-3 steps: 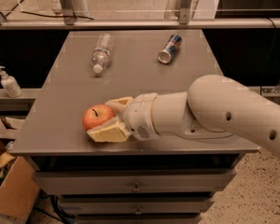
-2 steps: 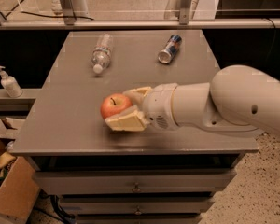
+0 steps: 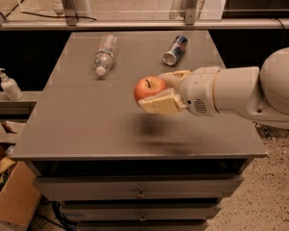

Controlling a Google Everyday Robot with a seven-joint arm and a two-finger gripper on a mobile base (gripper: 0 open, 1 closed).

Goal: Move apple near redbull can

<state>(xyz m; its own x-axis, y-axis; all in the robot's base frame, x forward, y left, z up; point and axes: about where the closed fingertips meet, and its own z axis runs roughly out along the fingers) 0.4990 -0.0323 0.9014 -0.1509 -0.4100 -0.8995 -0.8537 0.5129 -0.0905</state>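
Observation:
My gripper (image 3: 160,91) is shut on the red-orange apple (image 3: 149,89) and holds it in the air above the middle of the grey table (image 3: 86,124); its shadow falls on the tabletop below. The redbull can (image 3: 175,50), blue and silver, lies on its side at the back right of the table, a short way beyond and to the right of the apple. My white arm (image 3: 245,90) reaches in from the right.
A clear plastic water bottle (image 3: 105,55) lies on its side at the back left of the table. A soap dispenser (image 3: 8,84) stands on a ledge to the left. Drawers (image 3: 139,191) sit under the tabletop. A cardboard box (image 3: 9,196) is on the floor at lower left.
My gripper has carried the apple up off the front left of the table and to the right and back, closer to the redbull can.

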